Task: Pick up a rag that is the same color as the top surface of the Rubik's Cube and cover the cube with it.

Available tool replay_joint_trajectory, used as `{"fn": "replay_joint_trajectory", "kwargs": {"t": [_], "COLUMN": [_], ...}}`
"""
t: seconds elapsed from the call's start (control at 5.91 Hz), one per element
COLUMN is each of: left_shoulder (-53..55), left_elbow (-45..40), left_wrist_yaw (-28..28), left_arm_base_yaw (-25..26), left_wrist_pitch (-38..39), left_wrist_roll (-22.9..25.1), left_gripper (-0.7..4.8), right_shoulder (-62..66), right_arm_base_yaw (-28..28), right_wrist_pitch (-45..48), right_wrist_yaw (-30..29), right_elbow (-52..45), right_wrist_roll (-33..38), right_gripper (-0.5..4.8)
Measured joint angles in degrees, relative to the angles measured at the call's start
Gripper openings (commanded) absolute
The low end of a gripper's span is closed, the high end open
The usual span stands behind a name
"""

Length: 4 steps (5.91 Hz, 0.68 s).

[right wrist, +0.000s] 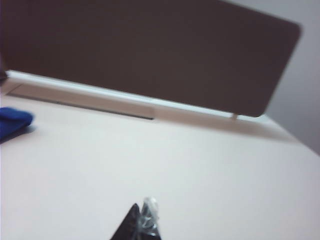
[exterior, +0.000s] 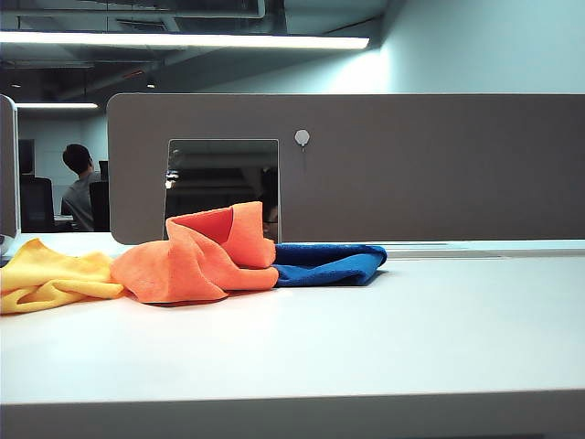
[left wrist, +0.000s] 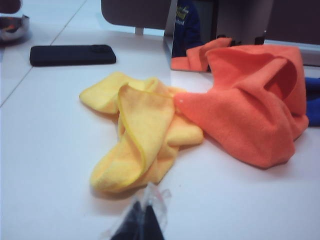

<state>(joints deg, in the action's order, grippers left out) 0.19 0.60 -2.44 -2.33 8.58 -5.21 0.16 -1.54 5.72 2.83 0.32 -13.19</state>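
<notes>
Orange rag (exterior: pixel 196 261) heaped near tabletop (exterior: pixel 366 338) far edge, between yellow cloth (exterior: pixel 46 274) and blue cloth (exterior: pixel 329 263). Left gripper (left wrist: pixel 142 222) fingers together, holding nothing; right gripper (right wrist: pixel 140 225) closed, holding nothing.

Likely office, desk partition (exterior: pixel 366 165), ceiling striplights (exterior: pixel 183 40)

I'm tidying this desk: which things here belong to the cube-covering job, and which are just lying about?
Job:
- orange rag, heaped up; no cube is visible
- left gripper, back from the cloths
- right gripper, fingers shut, over bare table

Lying about:
- yellow cloth
- blue cloth
- black phone
</notes>
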Motion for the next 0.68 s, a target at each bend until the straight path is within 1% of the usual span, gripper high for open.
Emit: {"fn": "replay_joint_trajectory", "kwargs": {"t": [0.34,0.51,0.68], "left_shoulder": [0.0,0.0,0.0], "left_elbow": [0.0,0.0,0.0], "left_wrist_yaw": [-0.02,-0.04,-0.11], "left_arm_base_yaw": [0.0,0.0,0.0], "left_wrist_pitch": [-0.87,-1.38,-1.97], "left_wrist_roll": [0.0,0.0,0.0], "left_gripper": [-0.05,-0.05,-0.05], "right_shoulder": [0.0,0.0,0.0], "right_arm_base_yaw": [-2.89,-4.85,-7.43], "right_wrist_pitch": [1.07,1.68,2.54], "right_wrist_yaw": [-2.91,-5.49,-13.18], "right_elbow": [0.0,0.0,0.0], "right_wrist_roll": [1.53,2.78,7.41], "right_gripper": [-0.05,-0.05,-0.05]}}
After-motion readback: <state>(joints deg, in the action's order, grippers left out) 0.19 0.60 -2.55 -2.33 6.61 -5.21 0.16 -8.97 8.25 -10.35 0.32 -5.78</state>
